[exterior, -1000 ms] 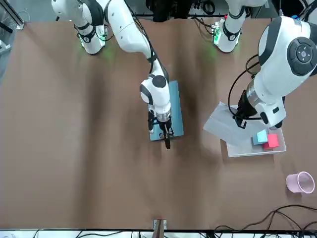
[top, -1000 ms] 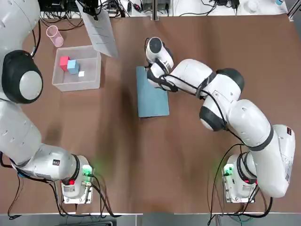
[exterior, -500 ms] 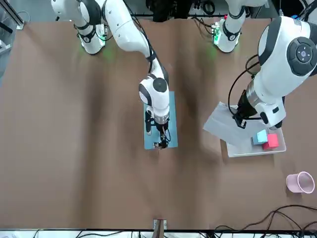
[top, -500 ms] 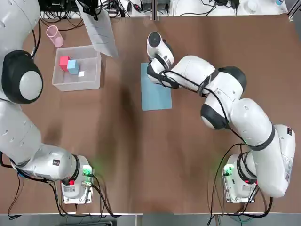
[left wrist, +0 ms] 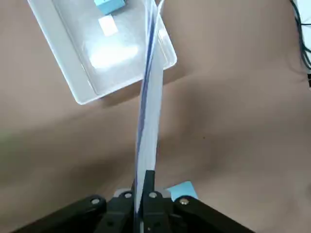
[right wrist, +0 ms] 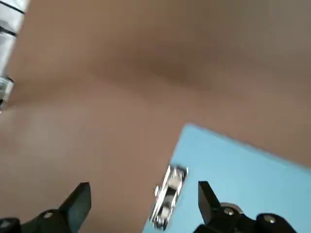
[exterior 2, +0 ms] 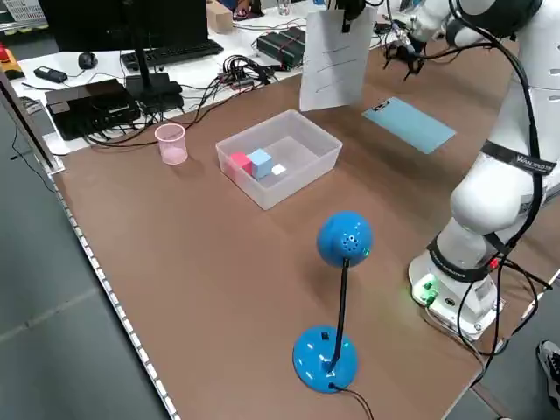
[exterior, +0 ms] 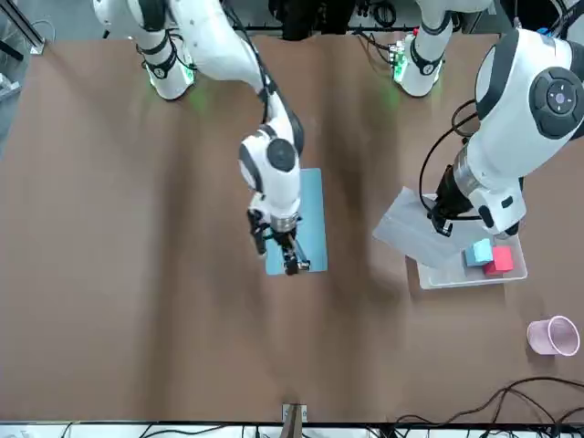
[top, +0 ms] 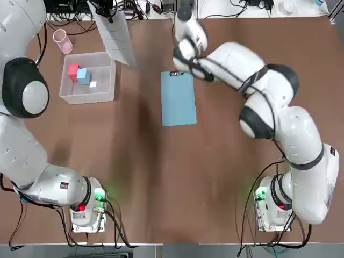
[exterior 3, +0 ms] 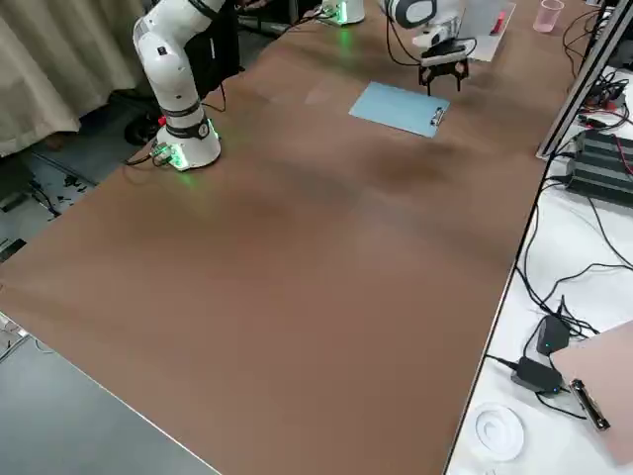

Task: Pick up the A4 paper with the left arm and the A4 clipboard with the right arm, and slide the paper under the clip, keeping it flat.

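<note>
The brown counter (top: 134, 172) filled nearly the whole overhead frame, matte and bare across its lower half. Along the top edge ran a strip of white desk with tangled black cables; in the left side view that strip carried a keyboard (exterior 2: 171, 54) and a mouse at upper left, and a blue desk lamp (exterior 2: 337, 297) stood at lower centre.

The A4 clipboard (top: 178, 99) lay flat at upper centre of the overhead frame, a light blue rectangle with its long sides running up the picture. Its clip (top: 177, 73), small and silver, sat at the top short edge. One clipboard, one clip.

The right end effector (exterior: 278, 248) hung above the clip end, fingers spread wide and holding nothing; in the right wrist view the clip (right wrist: 167, 194) showed between the two dark fingers (right wrist: 73, 206).

At upper left of the overhead frame the left end effector (top: 103, 7) was pinched shut on the A4 paper (top: 114, 36), one white sheet with faint print lines, hanging tilted above the counter beside the clear plastic bin (top: 105, 94). The left wrist view showed the sheet (left wrist: 148, 121) edge-on, running out from the clamped fingers.

In the bin, one red block (top: 73, 71), one blue block (top: 83, 76), and one small white piece. One pink cup (top: 62, 41) stood just above the bin. Two white arms in all.
</note>
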Available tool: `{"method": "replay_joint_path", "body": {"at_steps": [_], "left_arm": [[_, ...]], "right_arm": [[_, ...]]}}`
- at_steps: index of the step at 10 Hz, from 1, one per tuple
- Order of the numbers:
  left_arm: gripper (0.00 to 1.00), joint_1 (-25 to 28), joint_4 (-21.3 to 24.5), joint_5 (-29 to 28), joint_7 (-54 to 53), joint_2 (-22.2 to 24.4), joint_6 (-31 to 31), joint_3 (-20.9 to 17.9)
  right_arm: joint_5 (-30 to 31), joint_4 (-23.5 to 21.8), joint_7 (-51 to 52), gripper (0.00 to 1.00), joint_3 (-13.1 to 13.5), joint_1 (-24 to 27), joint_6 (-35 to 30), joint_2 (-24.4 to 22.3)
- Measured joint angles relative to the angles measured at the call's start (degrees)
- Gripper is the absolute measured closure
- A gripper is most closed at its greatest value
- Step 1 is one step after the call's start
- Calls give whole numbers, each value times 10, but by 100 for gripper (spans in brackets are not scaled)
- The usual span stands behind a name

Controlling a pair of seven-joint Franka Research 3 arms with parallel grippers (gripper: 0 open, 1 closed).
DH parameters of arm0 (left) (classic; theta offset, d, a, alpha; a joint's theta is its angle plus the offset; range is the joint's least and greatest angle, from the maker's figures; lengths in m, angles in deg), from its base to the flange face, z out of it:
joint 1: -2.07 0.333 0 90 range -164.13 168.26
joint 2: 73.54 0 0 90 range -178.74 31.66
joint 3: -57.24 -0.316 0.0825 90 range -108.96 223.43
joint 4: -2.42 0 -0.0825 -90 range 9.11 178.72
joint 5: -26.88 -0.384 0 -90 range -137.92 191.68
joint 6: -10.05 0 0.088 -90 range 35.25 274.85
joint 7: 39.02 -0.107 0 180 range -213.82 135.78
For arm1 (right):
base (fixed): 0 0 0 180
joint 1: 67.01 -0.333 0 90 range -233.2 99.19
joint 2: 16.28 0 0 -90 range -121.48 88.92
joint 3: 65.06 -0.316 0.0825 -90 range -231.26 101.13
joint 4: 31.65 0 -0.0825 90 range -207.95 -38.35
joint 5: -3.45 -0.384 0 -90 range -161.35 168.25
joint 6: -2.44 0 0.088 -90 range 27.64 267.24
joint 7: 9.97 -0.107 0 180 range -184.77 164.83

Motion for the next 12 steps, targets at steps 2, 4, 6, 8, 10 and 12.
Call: {"method": "replay_joint_path", "body": {"at_steps": [2, 4, 6, 8, 10, 12], "left_arm": [[99, -19, -1, 6, 101, -13, 49, 4], [99, -60, -3, 7, 222, -35, 112, 6], [99, -102, -4, 7, 314, -56, 154, 7], [99, -146, -5, 7, 387, -81, 174, 6], [99, -183, -5, 7, 432, -115, 198, 4], [99, -214, -5, 6, 452, -135, 217, 3]], "right_arm": [[0, -54, 156, 0, 1, 51, -17, -76], [0, -104, 306, 0, 1, 100, -63, -149], [0, -117, 454, 0, 1, 150, -141, -203], [-2, -121, 589, 0, 1, 199, -221, -246], [-3, -122, 719, 0, 1, 242, -284, -285], [-3, -123, 832, 0, 2, 280, -332, -323]]}}
